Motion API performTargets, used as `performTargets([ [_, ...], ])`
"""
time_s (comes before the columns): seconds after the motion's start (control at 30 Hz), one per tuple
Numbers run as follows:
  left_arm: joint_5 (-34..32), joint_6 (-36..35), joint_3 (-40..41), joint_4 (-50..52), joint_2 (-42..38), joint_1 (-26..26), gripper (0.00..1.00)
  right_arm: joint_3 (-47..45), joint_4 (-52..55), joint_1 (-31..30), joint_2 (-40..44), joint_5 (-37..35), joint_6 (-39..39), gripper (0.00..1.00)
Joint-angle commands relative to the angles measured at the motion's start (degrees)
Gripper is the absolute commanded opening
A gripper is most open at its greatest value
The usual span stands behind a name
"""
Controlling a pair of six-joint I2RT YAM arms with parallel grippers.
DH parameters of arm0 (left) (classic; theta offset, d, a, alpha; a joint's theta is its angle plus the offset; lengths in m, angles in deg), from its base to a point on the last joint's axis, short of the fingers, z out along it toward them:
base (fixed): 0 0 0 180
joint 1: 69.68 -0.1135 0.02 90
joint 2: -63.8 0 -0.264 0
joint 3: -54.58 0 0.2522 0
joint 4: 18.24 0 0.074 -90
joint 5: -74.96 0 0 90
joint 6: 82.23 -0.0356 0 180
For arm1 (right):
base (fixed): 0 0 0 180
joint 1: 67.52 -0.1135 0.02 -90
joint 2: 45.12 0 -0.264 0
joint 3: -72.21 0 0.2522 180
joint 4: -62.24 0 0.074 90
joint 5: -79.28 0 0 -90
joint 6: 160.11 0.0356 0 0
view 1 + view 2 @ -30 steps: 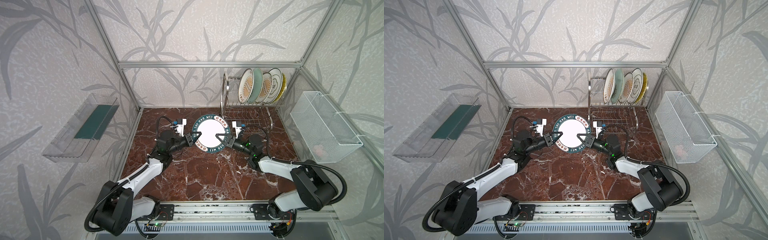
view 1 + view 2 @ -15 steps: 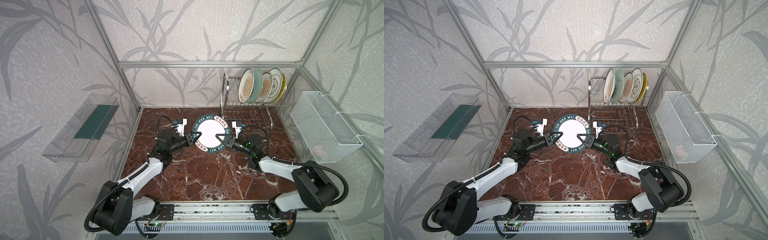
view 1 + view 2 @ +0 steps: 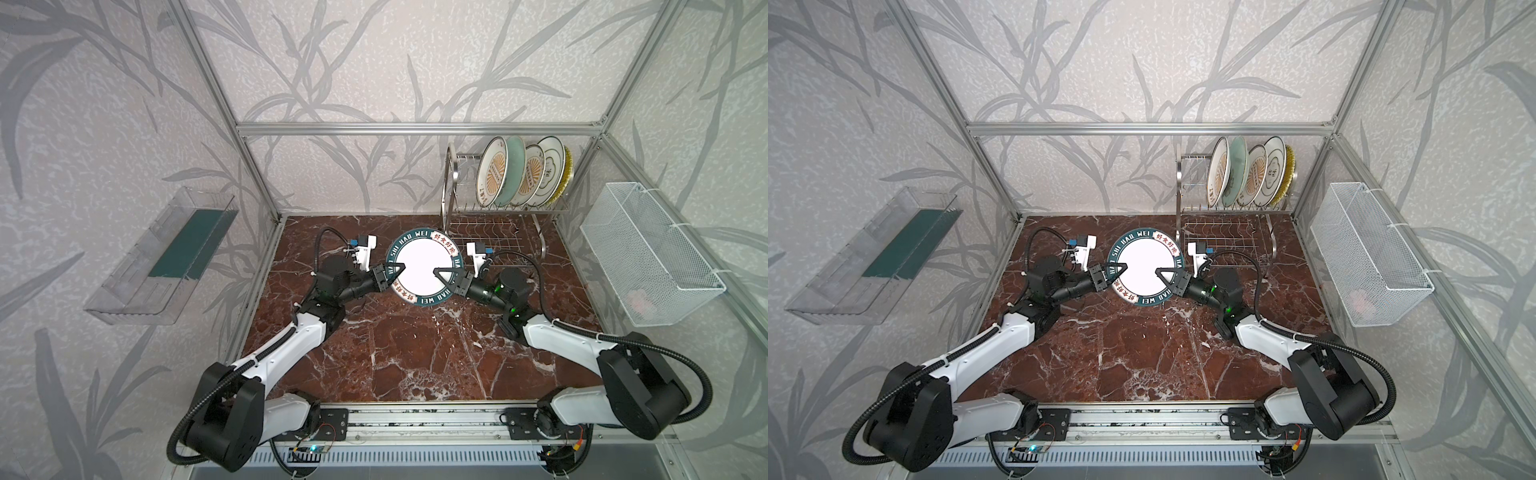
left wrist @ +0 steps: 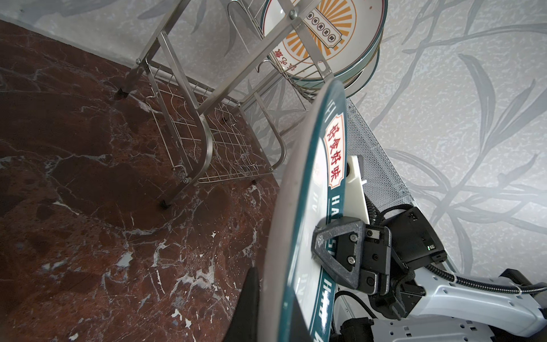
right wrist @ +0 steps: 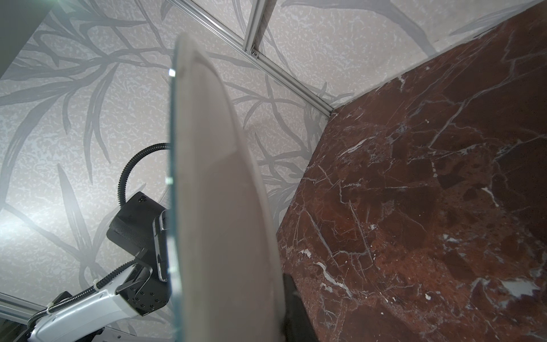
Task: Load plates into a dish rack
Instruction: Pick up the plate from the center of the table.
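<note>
A white plate with a teal lettered rim (image 3: pixel 422 268) (image 3: pixel 1144 270) hangs face-up above the marble table, just left of the dish rack (image 3: pixel 490 232) (image 3: pixel 1221 235). My left gripper (image 3: pixel 397 271) (image 3: pixel 1120 269) is shut on its left rim. My right gripper (image 3: pixel 437 273) (image 3: pixel 1159 273) is shut on its right rim. In the left wrist view the plate (image 4: pixel 296 222) stands edge-on, pinched by my left gripper (image 4: pixel 272 319). The right wrist view shows its grey underside (image 5: pixel 219 207) with one finger (image 5: pixel 293 311) against it. Several plates (image 3: pixel 523 170) stand upright in the rack's upper tier.
A white mesh basket (image 3: pixel 648 257) hangs on the right wall. A clear plastic tray (image 3: pixel 166 257) with a dark green liner hangs on the left wall. Aluminium frame posts border the marble table (image 3: pixel 415 353). The rack's lower tier holds no plates.
</note>
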Motion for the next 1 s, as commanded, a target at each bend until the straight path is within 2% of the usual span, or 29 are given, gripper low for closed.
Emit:
performTargets([
  [0.0, -0.9, -2.4, -1.1, 2.0, -0.1, -0.4, 0.11, 1.7, -3.1, -0.3, 2.5, 0.1, -2.5, 0.0],
  [0.2, 0.2, -2.9, -1.5, 3.0, -0.1, -0.4, 0.16, 1.1, -3.9, -0.3, 3.1, -0.3, -2.1, 0.0],
  [0.63, -1.2, -4.7, -1.7, 7.4, -2.2, -0.4, 0.5, 0.4, -0.4, -0.2, 6.5, -2.7, -4.7, 0.0],
  [0.97, -2.9, -8.0, -2.8, 13.6, -5.0, -0.4, 0.59, -0.1, 6.4, -0.2, 11.2, -7.3, -8.7, 0.0],
])
